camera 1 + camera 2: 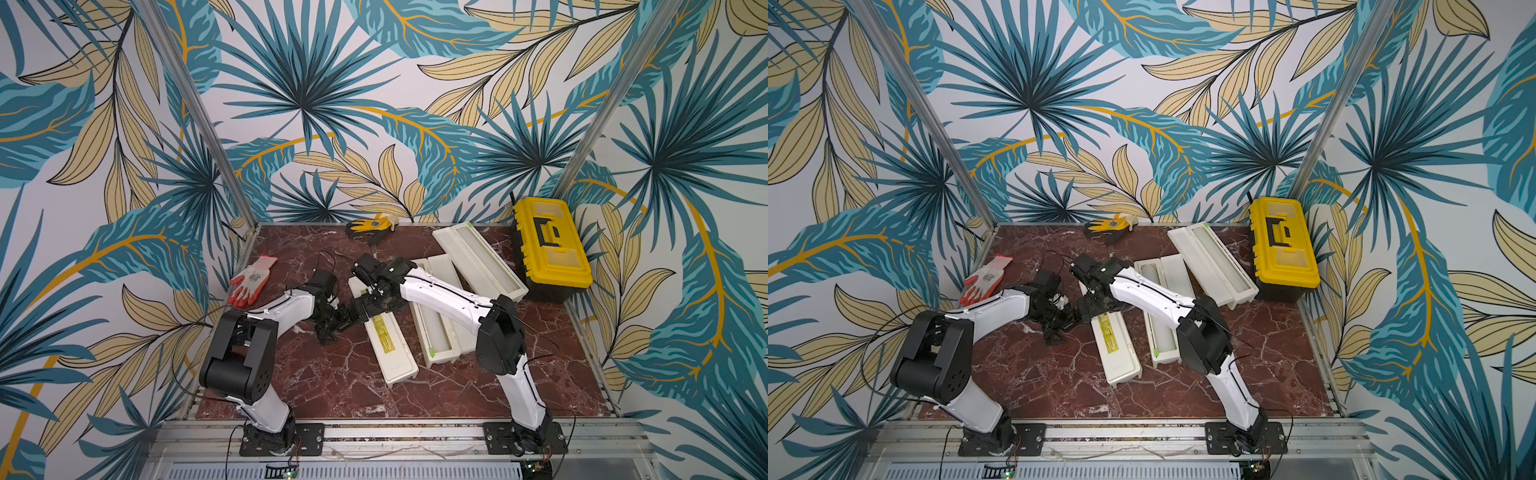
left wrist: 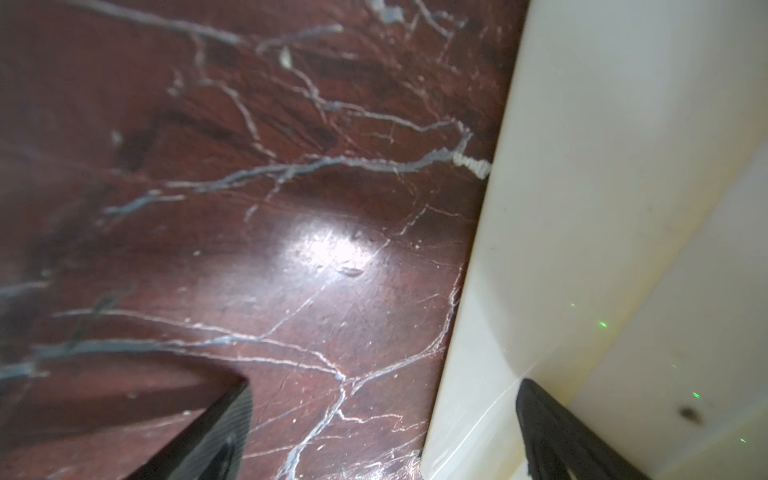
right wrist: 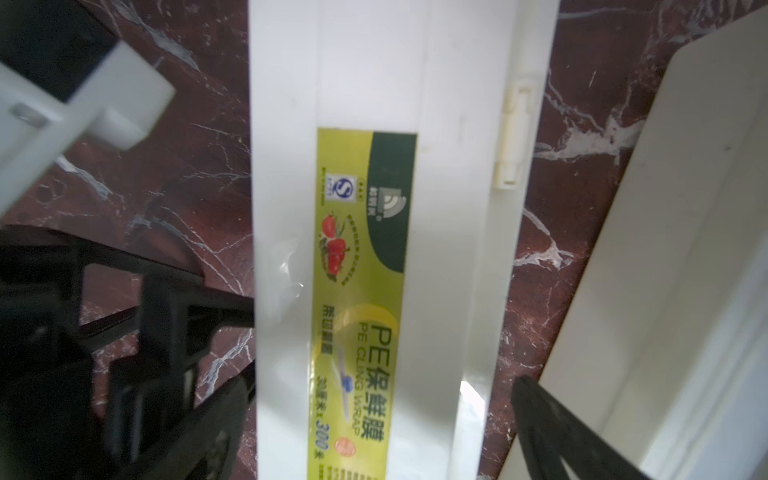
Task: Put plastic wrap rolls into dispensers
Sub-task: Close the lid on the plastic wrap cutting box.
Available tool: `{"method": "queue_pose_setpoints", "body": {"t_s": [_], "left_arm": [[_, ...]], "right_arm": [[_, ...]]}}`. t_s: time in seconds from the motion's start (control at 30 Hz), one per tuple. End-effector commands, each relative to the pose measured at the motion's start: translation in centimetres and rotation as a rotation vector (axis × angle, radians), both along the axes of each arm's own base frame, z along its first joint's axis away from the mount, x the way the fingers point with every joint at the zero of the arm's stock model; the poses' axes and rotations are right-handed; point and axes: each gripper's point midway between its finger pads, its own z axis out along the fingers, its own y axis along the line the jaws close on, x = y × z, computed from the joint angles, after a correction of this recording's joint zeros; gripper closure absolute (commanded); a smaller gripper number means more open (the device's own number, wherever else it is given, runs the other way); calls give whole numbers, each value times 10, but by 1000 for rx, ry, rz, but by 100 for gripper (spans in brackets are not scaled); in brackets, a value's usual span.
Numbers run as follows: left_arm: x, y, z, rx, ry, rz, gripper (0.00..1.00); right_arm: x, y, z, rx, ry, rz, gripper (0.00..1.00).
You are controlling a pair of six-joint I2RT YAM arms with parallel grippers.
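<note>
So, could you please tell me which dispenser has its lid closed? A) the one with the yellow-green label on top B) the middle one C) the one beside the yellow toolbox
A: the labelled dispenser lies shut with its label up, while the middle dispenser and the far dispenser by the toolbox lie with lids folded open.

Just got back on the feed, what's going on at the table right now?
Both arms are at the closed dispenser, the one with the yellow-green label. The right gripper is open and straddles its width. The left gripper, also open, sits at its edge, one finger over the box and one over the table. Neither holds anything. The middle dispenser and far dispenser lie open; a roll seems to sit in the middle one.
</note>
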Motion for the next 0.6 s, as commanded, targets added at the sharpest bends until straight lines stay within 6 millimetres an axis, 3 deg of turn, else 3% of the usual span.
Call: {"method": "queue_pose_setpoints", "body": {"t_s": [0.0, 0.13, 0.3, 0.47, 0.57], "left_arm": [[3, -8, -12, 5, 12, -19, 0], [4, -11, -14, 5, 14, -25, 0], [6, -11, -14, 9, 12, -24, 0], [8, -13, -16, 4, 16, -28, 0], [8, -13, -17, 5, 21, -29, 0]], "right_arm": [[-1, -2, 34, 62, -54, 44, 1], [-12, -16, 39, 65, -37, 92, 1], [-39, -41, 22, 92, 70, 114, 5], [-56, -53, 3, 163, 173, 84, 12], [-68, -50, -8, 205, 228, 91, 17]]}}
